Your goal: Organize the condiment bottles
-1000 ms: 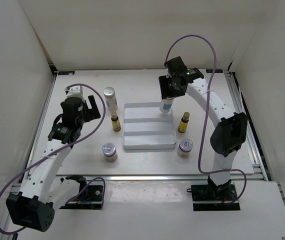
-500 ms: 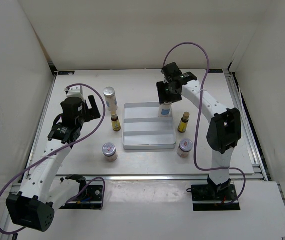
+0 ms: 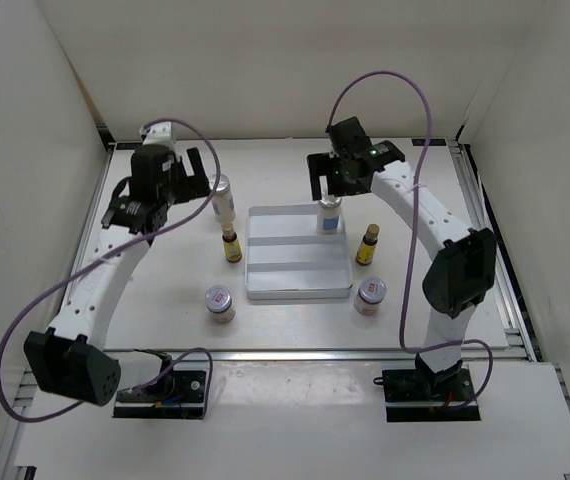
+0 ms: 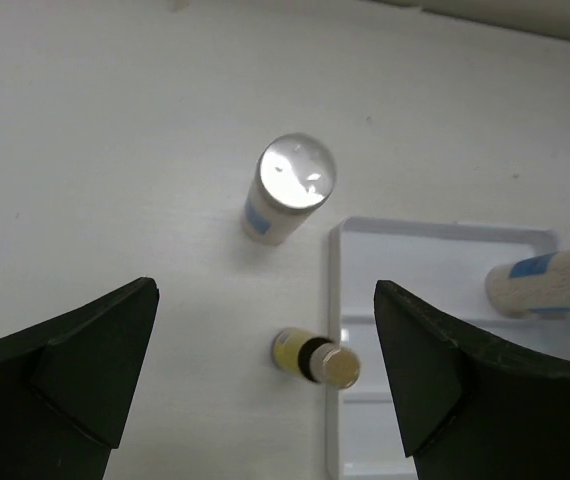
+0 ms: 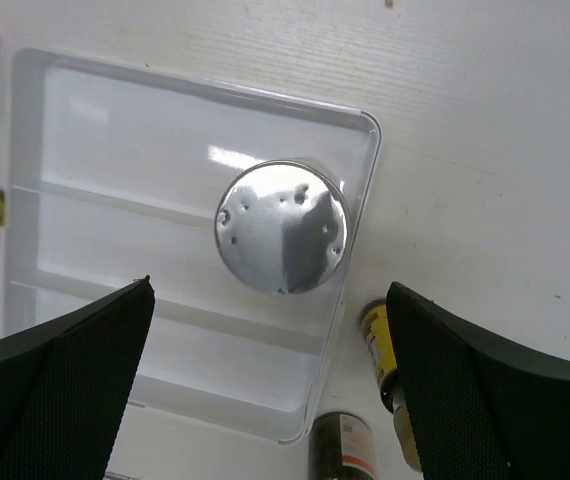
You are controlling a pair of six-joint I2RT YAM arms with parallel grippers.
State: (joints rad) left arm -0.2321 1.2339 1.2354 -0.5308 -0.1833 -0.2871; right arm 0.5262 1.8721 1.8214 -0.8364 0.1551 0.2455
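White silver-capped bottle (image 5: 281, 227) stood in the tray (image 5: 85, 110)'s end nearest the far edge, my right gripper (image 5: 270, 290) wide above it (placement looked done), so I reckoned my left gripper (image 4: 265, 290), equally wide over the second white bottle (image 4: 290, 185) towards the far-left corner, should descend and close.

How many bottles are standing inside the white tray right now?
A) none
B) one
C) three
B: only one tall white bottle with a silver cap stands inside the tray, in a corner.
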